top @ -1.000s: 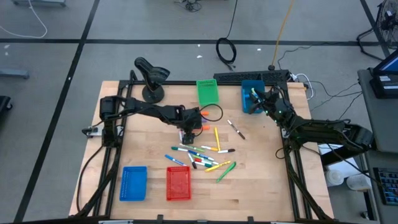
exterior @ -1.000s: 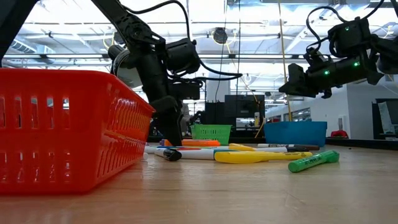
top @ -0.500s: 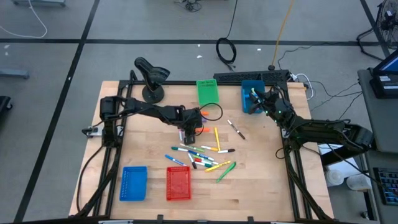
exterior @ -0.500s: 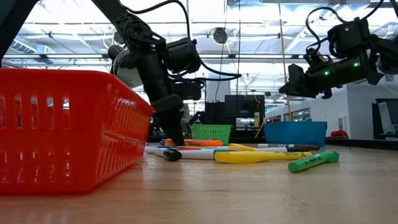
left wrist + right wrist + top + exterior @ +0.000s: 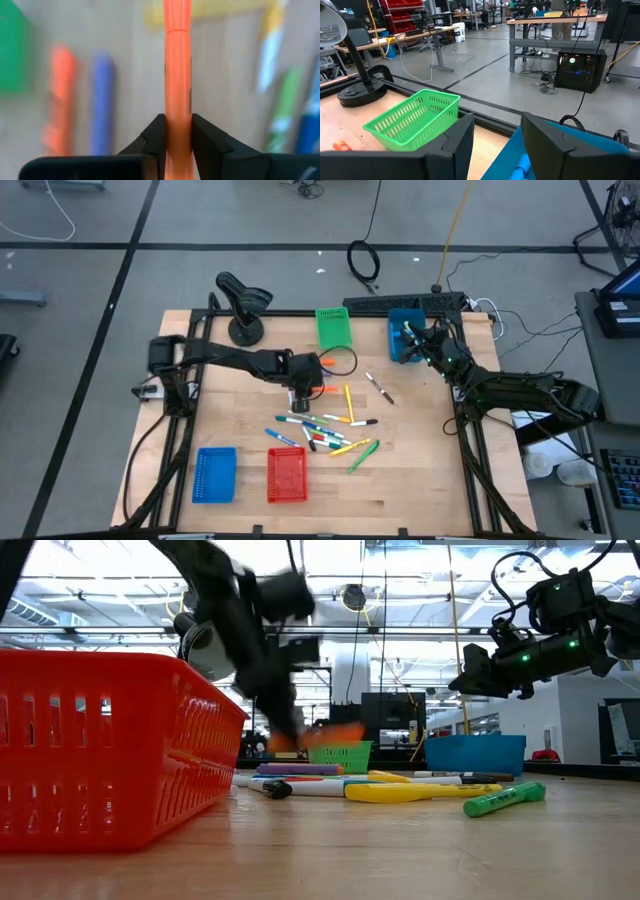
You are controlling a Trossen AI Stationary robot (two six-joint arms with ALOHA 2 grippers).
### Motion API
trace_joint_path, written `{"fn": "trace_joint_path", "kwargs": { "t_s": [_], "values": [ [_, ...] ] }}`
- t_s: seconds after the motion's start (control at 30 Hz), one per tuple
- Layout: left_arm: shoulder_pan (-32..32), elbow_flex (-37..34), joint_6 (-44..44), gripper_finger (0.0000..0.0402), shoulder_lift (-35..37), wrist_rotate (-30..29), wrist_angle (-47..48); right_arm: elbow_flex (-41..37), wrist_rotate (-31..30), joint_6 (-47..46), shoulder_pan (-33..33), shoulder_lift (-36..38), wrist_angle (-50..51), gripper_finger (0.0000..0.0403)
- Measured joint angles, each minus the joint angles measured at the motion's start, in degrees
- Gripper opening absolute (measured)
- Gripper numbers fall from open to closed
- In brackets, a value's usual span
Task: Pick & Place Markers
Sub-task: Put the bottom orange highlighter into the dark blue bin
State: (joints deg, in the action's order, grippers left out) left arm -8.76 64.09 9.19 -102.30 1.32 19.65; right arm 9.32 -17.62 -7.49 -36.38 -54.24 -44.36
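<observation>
A light wooden tabletop (image 5: pixel 420 470) is set on a grey floor (image 5: pixel 100 300) crossed by dark lines. Beyond its far edge, workbenches (image 5: pixel 555 22), red shelving (image 5: pixel 402 10) and bright ceiling lights (image 5: pixel 420 570) are seen.

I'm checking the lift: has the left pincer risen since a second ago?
Yes. In the low view the left pincer, shut on an orange marker, has come up off the table, now level with the green basket.
</observation>
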Motion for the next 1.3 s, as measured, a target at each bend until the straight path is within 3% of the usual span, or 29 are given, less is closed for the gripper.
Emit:
{"fn": "trace_joint_path", "kwargs": {
  "t_s": [0.13,0.23,0.37,0.5,0.63,0.73,0.93,1.03,1.17,1.3],
  "values": [
    [1.0,0.1,2.7,0.0071,6.1,-0.2,-2.5,0.0,0.1,-0.1,0.0,0.0,0.0,0.0155],
    [0.7,-1.1,6.4,0.0071,9.6,4.0,-9.6,0.0,0.9,-1.1,0.1,0.0,0.0,0.0155],
    [-3.2,-6.6,6.5,0.0071,11.6,14.9,-24.9,0.0,4.2,-1.3,0.1,0.0,-0.1,0.0155],
    [-7.1,-15.1,-0.2,0.0071,11.8,25.0,-48.1,0.0,10.9,-1.3,0.1,0.0,-1.7,0.0155],
    [-7.2,-22.6,-3.2,0.0071,11.5,26.6,-67.8,0.0,21.2,-2.3,1.2,0.0,-6.5,0.0155],
    [-5.7,-25.6,-3.7,0.0071,11.5,27.1,-76.6,0.2,24.6,-2.4,4.4,0.0,-10.4,0.0155],
    [-2.1,-26.5,-3.7,0.0071,11.5,27.0,-80.7,3.6,24.9,0.5,13.4,-0.5,-11.6,0.0155],
    [-1.0,-26.4,-3.7,0.0071,11.5,26.7,-80.6,6.4,22.3,2.5,18.3,-2.2,-10.8,0.0155],
    [0.4,-26.4,-3.6,0.0071,11.5,25.2,-80.6,10.7,17.7,6.2,24.3,-6.7,-9.3,0.0155],
    [1.4,-26.4,-2.7,0.0075,11.5,22.0,-80.0,15.4,17.6,10.1,28.9,-12.8,-9.4,0.0157]
  ]
}}
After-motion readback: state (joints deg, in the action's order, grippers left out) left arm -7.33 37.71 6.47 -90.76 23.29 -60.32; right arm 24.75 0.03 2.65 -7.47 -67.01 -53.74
